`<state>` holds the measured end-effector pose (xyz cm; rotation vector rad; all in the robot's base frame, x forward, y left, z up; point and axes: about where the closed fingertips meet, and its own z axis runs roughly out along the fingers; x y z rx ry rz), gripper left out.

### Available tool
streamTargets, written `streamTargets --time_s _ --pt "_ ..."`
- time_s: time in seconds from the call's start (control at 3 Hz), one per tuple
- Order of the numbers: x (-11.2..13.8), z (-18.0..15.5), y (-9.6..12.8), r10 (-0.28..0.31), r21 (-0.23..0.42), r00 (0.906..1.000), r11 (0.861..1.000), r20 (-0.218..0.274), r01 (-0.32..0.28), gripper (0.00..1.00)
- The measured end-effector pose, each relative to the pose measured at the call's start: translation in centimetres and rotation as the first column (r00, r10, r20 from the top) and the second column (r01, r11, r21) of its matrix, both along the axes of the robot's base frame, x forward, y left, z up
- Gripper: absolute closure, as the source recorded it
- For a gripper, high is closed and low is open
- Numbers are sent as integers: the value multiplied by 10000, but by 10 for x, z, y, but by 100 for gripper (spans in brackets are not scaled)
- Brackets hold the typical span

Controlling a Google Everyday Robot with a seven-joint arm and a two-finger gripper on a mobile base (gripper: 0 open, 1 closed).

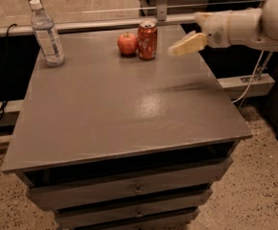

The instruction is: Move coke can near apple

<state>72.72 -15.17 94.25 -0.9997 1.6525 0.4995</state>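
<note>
Standing upright near the far edge of the table [129, 123], the coke can [147, 40] is sitting just beside the apple [127, 43]. The gripper [179, 48] is hovering empty to the can's right, clear of it. It is wide open.

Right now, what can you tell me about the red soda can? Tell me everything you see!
The coke can is small and red, metal by the look of it, with white lettering and a silvery top. It stands upright on the grey table, near the far edge. The apple sits at its left in the picture, so close I cannot tell if they touch. The gripper hovers at its right, not touching it.
</note>
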Motion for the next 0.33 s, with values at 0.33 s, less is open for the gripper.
streamTargets --time_s 0.33 --pt "-3 -2 -12 -167 24 9999 9999 -30 168 0"
